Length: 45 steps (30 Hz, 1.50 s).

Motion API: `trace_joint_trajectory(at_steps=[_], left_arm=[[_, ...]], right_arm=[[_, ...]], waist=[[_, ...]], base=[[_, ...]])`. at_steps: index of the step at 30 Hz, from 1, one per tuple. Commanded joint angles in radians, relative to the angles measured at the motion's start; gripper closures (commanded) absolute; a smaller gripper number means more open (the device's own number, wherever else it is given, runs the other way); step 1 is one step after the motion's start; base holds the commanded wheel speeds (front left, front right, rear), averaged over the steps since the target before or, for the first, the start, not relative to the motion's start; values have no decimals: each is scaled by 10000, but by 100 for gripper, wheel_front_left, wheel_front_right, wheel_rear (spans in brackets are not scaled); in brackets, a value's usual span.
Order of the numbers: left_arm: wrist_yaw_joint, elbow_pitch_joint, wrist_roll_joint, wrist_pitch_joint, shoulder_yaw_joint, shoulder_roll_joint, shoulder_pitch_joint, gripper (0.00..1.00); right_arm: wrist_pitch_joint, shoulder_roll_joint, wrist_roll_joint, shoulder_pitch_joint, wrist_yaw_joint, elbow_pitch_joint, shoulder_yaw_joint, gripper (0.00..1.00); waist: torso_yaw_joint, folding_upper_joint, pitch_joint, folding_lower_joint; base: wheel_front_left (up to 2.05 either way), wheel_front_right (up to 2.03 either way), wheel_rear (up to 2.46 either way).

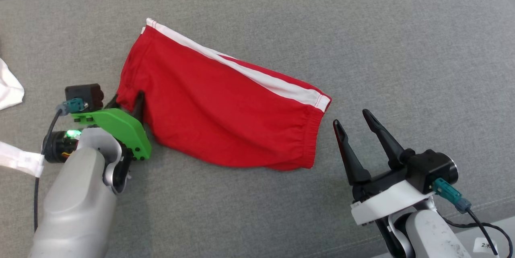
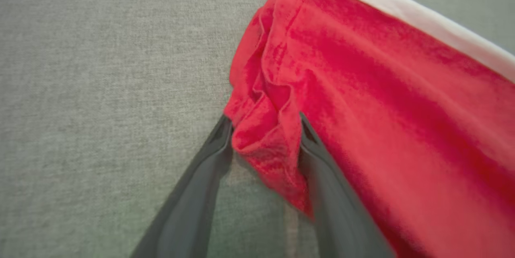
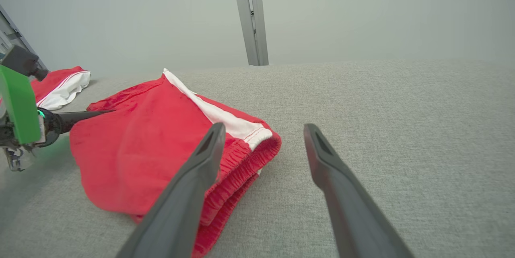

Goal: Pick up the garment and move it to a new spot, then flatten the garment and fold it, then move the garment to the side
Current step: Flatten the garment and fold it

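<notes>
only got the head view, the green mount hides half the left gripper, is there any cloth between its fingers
Observer: Yes. The left wrist view shows a bunched corner of the red shorts between the left gripper fingers, which stand apart on either side of it, not pinched shut.
Operator: ok, and the waistband end, one layer or more
Observer: Two elastic layers, one stacked on the other, in the right wrist view.
Operator: what's that white cloth at my far left
Observer: Probably the piece the right wrist view shows beyond the left gripper: it is partly red, with a white edge.
</notes>
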Motion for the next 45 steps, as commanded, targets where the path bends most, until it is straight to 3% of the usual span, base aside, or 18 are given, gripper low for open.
trace_joint_trajectory(at_steps=[1, 3, 11, 20, 29, 38, 39, 40, 41, 42, 45], left_arm=[[-22, -90, -52, 105, -204, 35, 191, 84], [-23, -236, -240, 179, -435, 87, 329, 100], [-12, -596, -547, -843, -442, 197, 503, 100], [84, -1321, -860, -2149, -189, -82, 1776, 100], [361, -2367, -1511, -2559, 254, -724, 3855, 100], [443, -2752, -1728, -2609, 314, -982, 4887, 100], [499, -2774, -1648, -2620, 310, -959, 4919, 87], [529, -2806, -1591, -2631, 333, -946, 4942, 53], [557, -2844, -1549, -2642, 370, -940, 4974, 11], [581, -2901, -1488, -2653, 400, -925, 4986, 0], [694, -3115, -930, -2679, 307, -725, 5009, 0]], right_arm=[[-20, -23, 28, -19, -15, -47, 36, 0], [-43, -26, 24, -62, -15, -45, 41, 0], [-86, -24, -84, -99, -15, 93, -22, 0], [77, -25, -270, 170, -15, 327, -596, 0], [215, -24, -333, 452, -15, 637, -917, 0], [220, -25, -266, 573, -15, 909, -842, 0], [215, -25, -246, 572, -15, 955, -818, 0], [215, -25, -240, 564, -15, 990, -794, 0], [216, -25, -228, 549, -15, 1036, -769, 0], [227, -25, -223, 536, -15, 1072, -752, 0], [303, -25, -248, 482, -15, 1183, -729, 0]], waist=[[-9, 0, -28, 0], [7, 0, -96, 0], [272, 0, -480, 0], [1161, 0, -1208, 0], [1850, 0, -1808, 0], [2002, 0, -2066, 0], [1998, 0, -2086, 0], [1991, 0, -2098, 0], [1978, 0, -2113, 0], [1969, 0, -2127, 0], [1955, 0, -2185, 0]], base=[[0, 0, 0], [0, 0, 0], [0, 0, 0], [0, 0, 0], [0, 0, 0], [0, 0, 0], [0, 0, 0], [0, 0, 0], [0, 0, 0], [0, 0, 0], [0, 0, 0]])
